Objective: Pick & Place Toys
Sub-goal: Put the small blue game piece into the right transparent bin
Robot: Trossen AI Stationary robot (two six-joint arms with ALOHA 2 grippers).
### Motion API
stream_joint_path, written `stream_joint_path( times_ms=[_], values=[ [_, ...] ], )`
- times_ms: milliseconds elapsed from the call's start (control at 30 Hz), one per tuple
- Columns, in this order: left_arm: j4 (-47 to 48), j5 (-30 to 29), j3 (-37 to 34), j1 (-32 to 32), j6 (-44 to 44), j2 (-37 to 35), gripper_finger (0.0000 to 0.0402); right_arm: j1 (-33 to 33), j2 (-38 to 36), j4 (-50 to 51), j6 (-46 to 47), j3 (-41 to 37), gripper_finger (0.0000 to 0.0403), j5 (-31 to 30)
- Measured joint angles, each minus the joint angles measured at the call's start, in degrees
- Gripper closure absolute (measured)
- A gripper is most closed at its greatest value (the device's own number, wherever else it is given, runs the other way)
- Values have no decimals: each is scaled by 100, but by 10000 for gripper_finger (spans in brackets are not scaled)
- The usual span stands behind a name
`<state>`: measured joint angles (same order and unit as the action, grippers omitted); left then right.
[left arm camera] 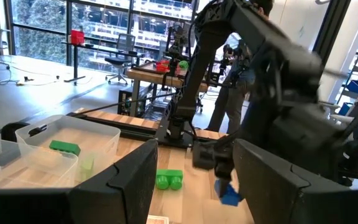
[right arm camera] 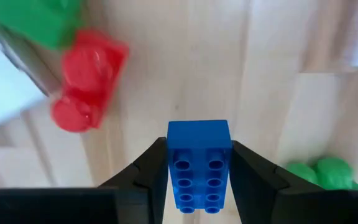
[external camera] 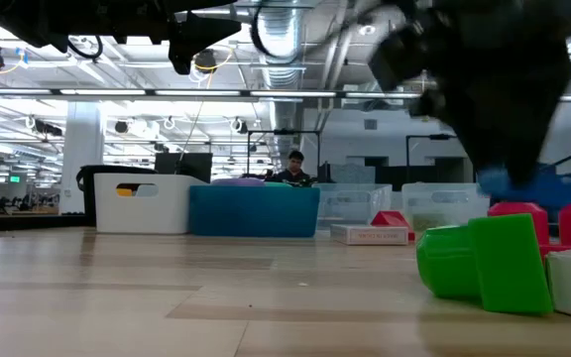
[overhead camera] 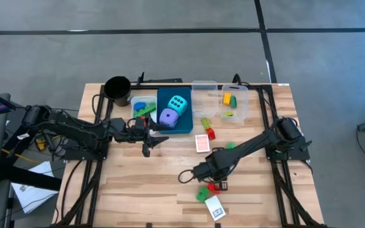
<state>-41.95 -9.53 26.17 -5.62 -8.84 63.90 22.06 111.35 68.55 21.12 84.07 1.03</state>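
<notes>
Your right gripper (right arm camera: 199, 163) clenched on blue brick (right arm camera: 199, 162), long axis along fingers, near edge of worktop (overhead camera: 138, 190); bins lie far-left. Left gripper (overhead camera: 149, 135) nearer bins, released, empty.

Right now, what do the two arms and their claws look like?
Both arms are dark, jointed links with black cables looping off them. The left claw has broad black angular fingers. The right claw has matching black wedge-shaped fingers. No markings show.
</notes>
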Motion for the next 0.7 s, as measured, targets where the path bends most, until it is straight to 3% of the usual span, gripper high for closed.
stream_joint_path(
  times_ms=[200,600,700],
  values=[
    [0,-1,0,-1,0,0,198,134,-2,-138,725,799,272,-1098],
    [297,1,2,-264,-59,1,198,529,-2,-580,2495,847,272,-1353],
    [348,1,2,-326,-59,2,198,739,-2,-568,2888,847,272,-1762]
  ],
)
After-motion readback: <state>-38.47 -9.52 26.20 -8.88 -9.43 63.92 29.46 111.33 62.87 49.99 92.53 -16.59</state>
